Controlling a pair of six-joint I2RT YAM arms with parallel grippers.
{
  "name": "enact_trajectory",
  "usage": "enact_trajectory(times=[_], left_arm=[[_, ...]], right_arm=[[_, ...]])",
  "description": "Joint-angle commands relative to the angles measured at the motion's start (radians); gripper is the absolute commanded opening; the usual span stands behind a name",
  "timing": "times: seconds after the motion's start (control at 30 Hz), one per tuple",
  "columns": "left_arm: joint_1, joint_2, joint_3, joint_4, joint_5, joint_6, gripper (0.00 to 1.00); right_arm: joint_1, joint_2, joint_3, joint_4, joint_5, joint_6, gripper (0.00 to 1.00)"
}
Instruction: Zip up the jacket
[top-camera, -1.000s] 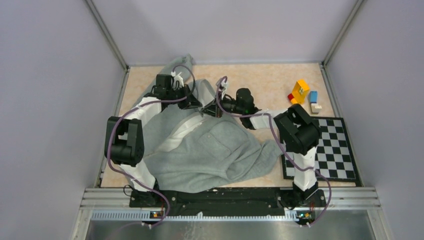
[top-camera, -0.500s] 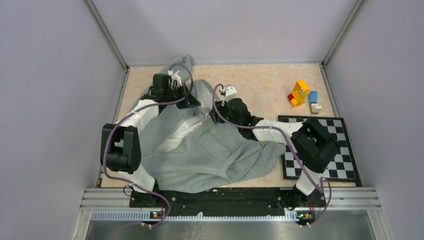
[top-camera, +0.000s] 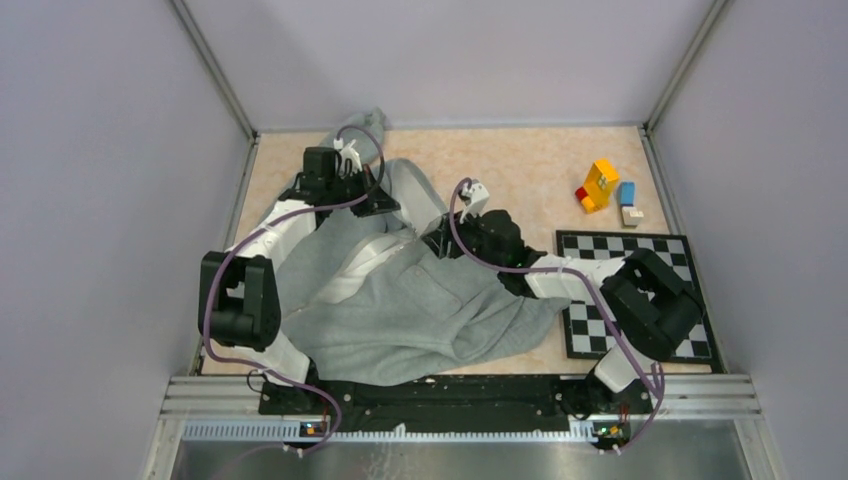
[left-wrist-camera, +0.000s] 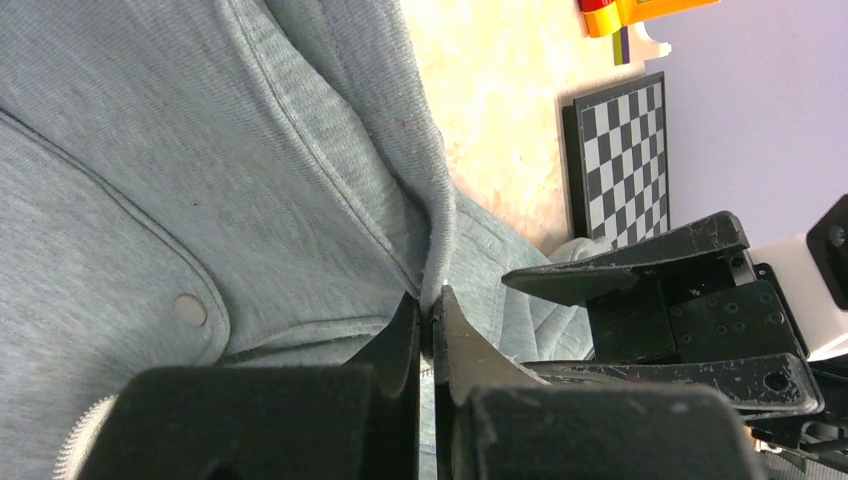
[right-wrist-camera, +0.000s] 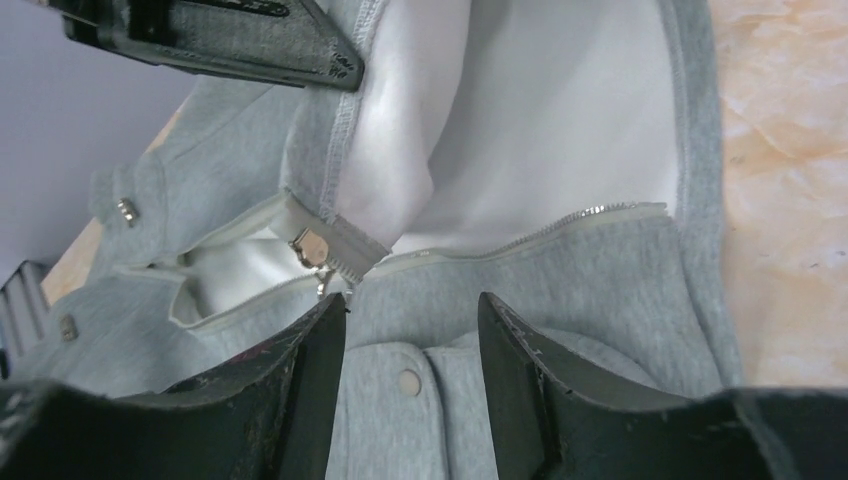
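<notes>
The jacket (top-camera: 400, 310) lies rumpled across the left and middle of the table (top-camera: 520, 165), front open, white lining showing. The left gripper (left-wrist-camera: 430, 312) pinches a fold of its front edge at the far side, fingers pressed together. The right gripper (right-wrist-camera: 412, 325) hovers spread wide just beside it, the zipper slider (right-wrist-camera: 318, 262) near 1 fingertip. From above, both grippers show their fingertips. Bare tabletop separates the jacket from the blocks (top-camera: 600, 185); the chessboard (top-camera: 690, 260) touches its right hem.

A lab robot cell — blank grey walls (top-camera: 100, 200), aluminium rail (top-camera: 700, 386).
</notes>
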Motion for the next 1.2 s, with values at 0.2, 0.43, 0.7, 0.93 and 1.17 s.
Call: enact_trajectory(times=[0.2, 0.43, 0.7, 0.93, 1.17], left_arm=[[0.001, -0.047, -0.008, 0.049, 0.036, -0.010, 0.00], [0.003, -0.037, -0.008, 0.053, 0.052, -0.019, 0.00], [0.006, -0.036, -0.006, 0.059, 0.083, -0.026, 0.00], [0.007, -0.031, -0.012, 0.072, 0.100, -0.037, 0.00], [0.009, -0.038, -0.020, 0.088, 0.103, -0.044, 0.00]], right_arm=[[-0.046, -0.022, -0.072, 0.303, -0.217, -0.008, 0.46], [-0.029, 0.010, -0.009, 0.225, -0.236, -0.048, 0.45], [-0.003, 0.055, 0.029, 0.180, -0.168, -0.082, 0.29], [0.005, 0.058, 0.002, 0.201, -0.146, -0.101, 0.27], [0.011, 0.104, 0.049, 0.191, -0.160, -0.105, 0.27]])
